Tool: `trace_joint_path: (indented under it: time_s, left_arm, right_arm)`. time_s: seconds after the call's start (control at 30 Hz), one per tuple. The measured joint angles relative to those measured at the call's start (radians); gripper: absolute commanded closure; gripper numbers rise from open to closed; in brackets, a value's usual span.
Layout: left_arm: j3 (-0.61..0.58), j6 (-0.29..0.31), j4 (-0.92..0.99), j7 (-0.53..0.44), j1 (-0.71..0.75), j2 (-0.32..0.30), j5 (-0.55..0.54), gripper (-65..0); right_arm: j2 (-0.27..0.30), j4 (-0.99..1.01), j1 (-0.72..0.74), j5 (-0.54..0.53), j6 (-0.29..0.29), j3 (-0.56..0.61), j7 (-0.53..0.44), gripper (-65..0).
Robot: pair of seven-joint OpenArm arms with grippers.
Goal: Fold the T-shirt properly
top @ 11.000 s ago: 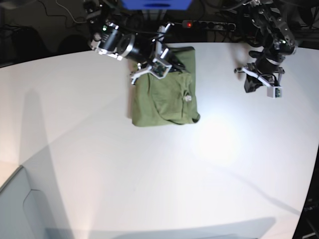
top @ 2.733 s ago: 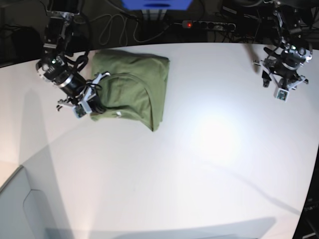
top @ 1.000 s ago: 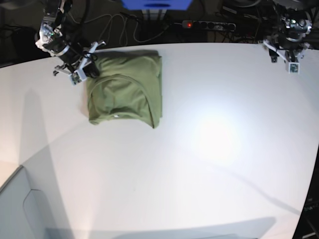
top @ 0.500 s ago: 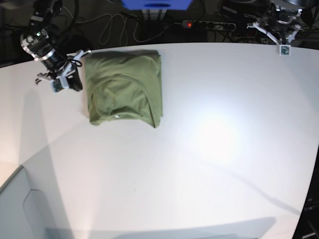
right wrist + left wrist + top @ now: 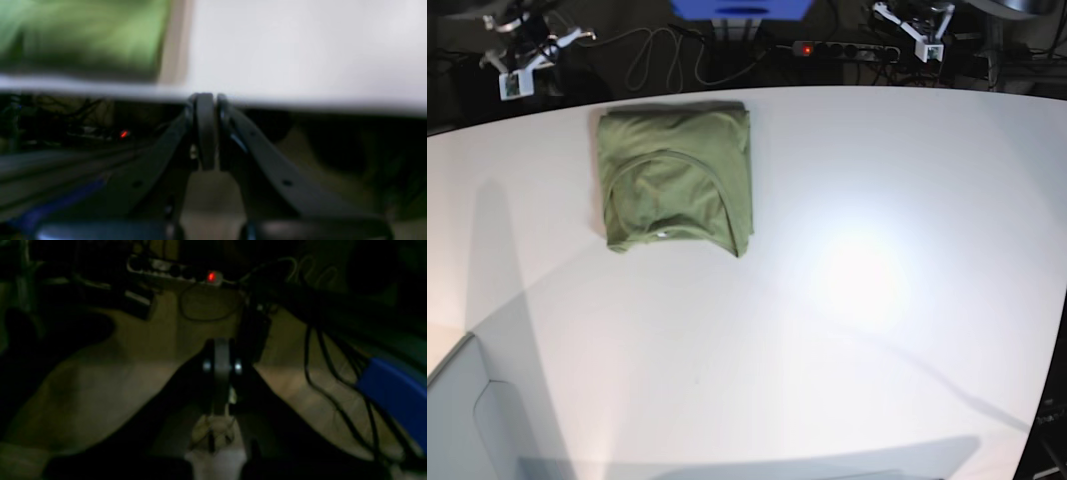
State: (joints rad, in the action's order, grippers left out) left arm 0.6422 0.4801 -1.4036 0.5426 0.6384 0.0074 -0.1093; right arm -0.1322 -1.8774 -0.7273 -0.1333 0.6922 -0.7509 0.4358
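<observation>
I have the T-shirt [image 5: 676,176] lying as a compact folded packet near the far-left corner of the worktop [image 5: 847,300], its back edge just short of the far edge. It sits flat, with the neckline curve showing on top and a thicker doubled fold along its right side. I judge the fold finished or nearly so.

Both arms are off the cloth, beyond the far edge. The right gripper [image 5: 206,100] has its fingers pressed together with nothing between them; the left gripper [image 5: 220,353], in a very dark view, also looks closed and empty.

The shirt is soft, light cotton that will sag and slide open if lifted by one layer. If I tidy it, I would pinch through all layers at a corner of the thick right fold.
</observation>
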Motion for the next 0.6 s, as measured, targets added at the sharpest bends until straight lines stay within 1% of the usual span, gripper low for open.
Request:
trace_joint_path:
  time_s: [0.07, 0.13, 0.2, 0.23, 0.3, 0.33, 0.37, 0.4, 0.43, 0.47, 0.53, 0.6]
  left_arm:
    - [-0.045, 0.004, 0.076, -0.089, 0.000, -0.013, -0.002, 0.0]
    - [-0.055, 0.005, 0.166, -0.159, -0.016, -0.008, -0.003, 0.0]
    - [-0.058, 0.010, 0.270, -0.181, -0.057, -0.015, 0.005, 0.0]
    - [-0.059, 0.003, 0.333, -0.192, -0.086, -0.026, 0.008, 0.0]
    - [-0.058, 0.007, 0.462, -0.214, -0.156, -0.054, 0.008, 0.0]
    - [-0.060, 0.010, 0.531, -0.242, -0.193, -0.072, -0.001, 0.0]
    - [-0.070, 0.000, 0.596, -0.278, -0.227, -0.085, 0.007, 0.0]
    - [-0.093, -0.003, 0.664, -0.323, -0.262, -0.106, 0.019, 0.0]
    - [-0.126, 0.002, 0.725, -0.354, -0.292, -0.128, 0.048, 0.0]
    - [-0.153, 0.005, 0.789, -0.384, -0.320, -0.145, 0.069, 0.0]
    - [-0.182, -0.004, 0.900, -0.443, -0.366, -0.158, 0.102, 0.0]
    - [-0.205, -0.001, 0.980, -0.492, -0.390, -0.161, 0.122, 0.0]
  right_arm:
    - [-0.003, 0.063, -0.024, 0.010, -0.001, -0.017, -0.002, -0.2]
    - [0.001, 0.156, -0.027, 0.034, -0.001, -0.016, -0.010, -0.2]
    - [0.000, 0.292, -0.004, 0.082, -0.002, -0.013, -0.010, -0.2]
    - [0.000, 0.358, 0.017, 0.127, -0.001, -0.013, -0.004, -0.2]
    - [0.012, 0.493, 0.068, 0.216, -0.002, -0.015, -0.011, -0.2]
    - [0.017, 0.564, 0.094, 0.246, -0.003, -0.013, -0.053, -0.2]
    - [0.019, 0.628, 0.114, 0.289, -0.006, 0.002, -0.093, -0.2]
    - [0.025, 0.686, 0.135, 0.342, -0.009, 0.033, -0.132, -0.2]
    - [0.023, 0.735, 0.150, 0.396, -0.010, 0.066, -0.166, -0.2]
    - [0.016, 0.781, 0.160, 0.437, -0.010, 0.091, -0.233, -0.2]
    - [0.010, 0.850, 0.173, 0.513, -0.009, 0.133, -0.336, -0.2]
    - [0.020, 0.907, 0.180, 0.594, -0.010, 0.178, -0.399, -0.2]
